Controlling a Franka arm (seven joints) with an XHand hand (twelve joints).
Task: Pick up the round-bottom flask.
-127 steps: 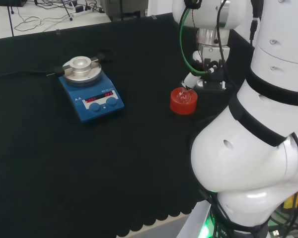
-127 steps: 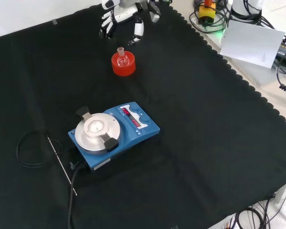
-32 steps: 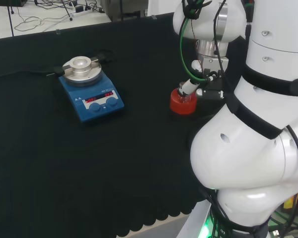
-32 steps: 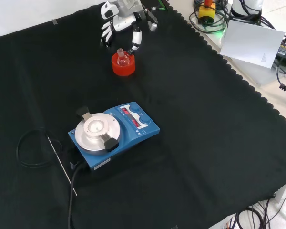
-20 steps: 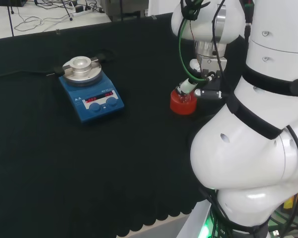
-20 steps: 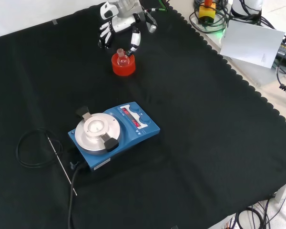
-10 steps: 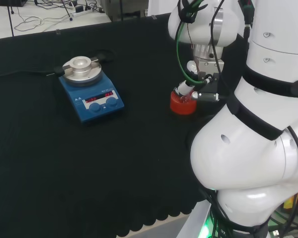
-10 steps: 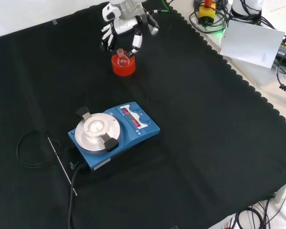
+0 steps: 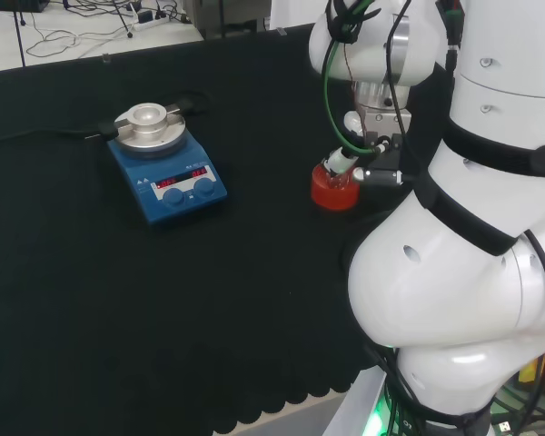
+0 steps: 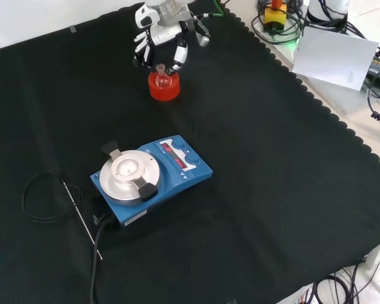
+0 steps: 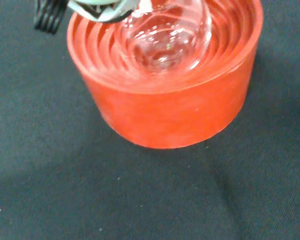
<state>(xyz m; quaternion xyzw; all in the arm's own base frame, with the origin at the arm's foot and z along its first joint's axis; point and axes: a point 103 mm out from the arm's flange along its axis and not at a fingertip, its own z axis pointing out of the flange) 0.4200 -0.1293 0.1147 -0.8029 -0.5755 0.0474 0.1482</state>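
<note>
The round-bottom flask (image 10: 160,76) sits upright in a red ribbed stand (image 10: 164,88) on the black cloth of the counter (image 10: 272,190), at the far side of the front view and toward the right of the head view, just left of the arm's white links (image 9: 490,182). In the wrist view the flask's (image 11: 165,35) clear bulb rests in the stand's (image 11: 170,107) stepped hollow, and nothing shows inside the glass. The hand (image 10: 161,35) hangs just beyond the stand in the front view, its fingers (image 10: 180,56) pointing down and spread to either side of the flask's neck: some come down on the left of the neck, one on the right, with the neck standing between them. From these views I cannot tell whether any fingertip touches the glass; the fingers look relaxed and apart, not closed round the neck. In the head view the hand (image 9: 343,162) reaches down to the stand's (image 9: 333,193) top. Nearer the front camera, well apart from the stand, a blue hotplate stirrer (image 10: 149,178) with a round metal top stands on the cloth, and a thin metal probe (image 10: 82,220) with a coiled black cable (image 10: 41,196) lies to its left
</note>
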